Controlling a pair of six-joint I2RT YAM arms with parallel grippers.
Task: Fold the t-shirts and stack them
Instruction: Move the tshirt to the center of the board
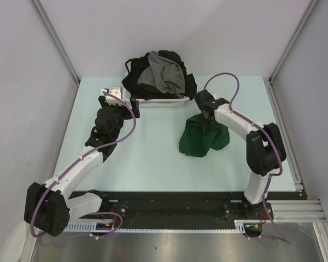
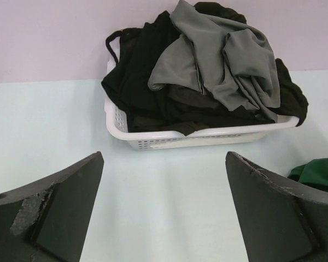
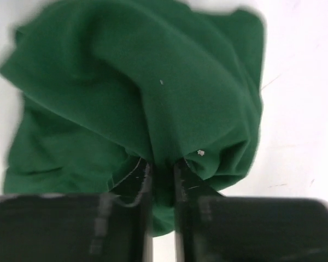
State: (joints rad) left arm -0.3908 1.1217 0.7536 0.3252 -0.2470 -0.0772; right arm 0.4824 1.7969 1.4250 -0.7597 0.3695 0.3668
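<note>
A dark green t-shirt (image 1: pixel 202 140) hangs bunched from my right gripper (image 1: pixel 210 121), its lower folds resting on the table. In the right wrist view the jaws pinch a fold of the green t-shirt (image 3: pixel 153 87), so the right gripper (image 3: pixel 162 169) is shut on it. A grey t-shirt (image 1: pixel 164 73) lies on top of black t-shirts (image 1: pixel 136 76) heaped in the white basket (image 1: pixel 153 101). My left gripper (image 1: pixel 113 94) stands wide open beside the basket's left end. In the left wrist view the left gripper (image 2: pixel 164 164) holds nothing, facing the basket (image 2: pixel 153 139) and the grey t-shirt (image 2: pixel 224 60).
The pale table (image 1: pixel 153 158) is bounded by grey walls at the back and sides. A black strip and metal rail (image 1: pixel 208 204) run along the near edge by the arm bases. The green t-shirt's edge (image 2: pixel 317 174) shows at the right of the left wrist view.
</note>
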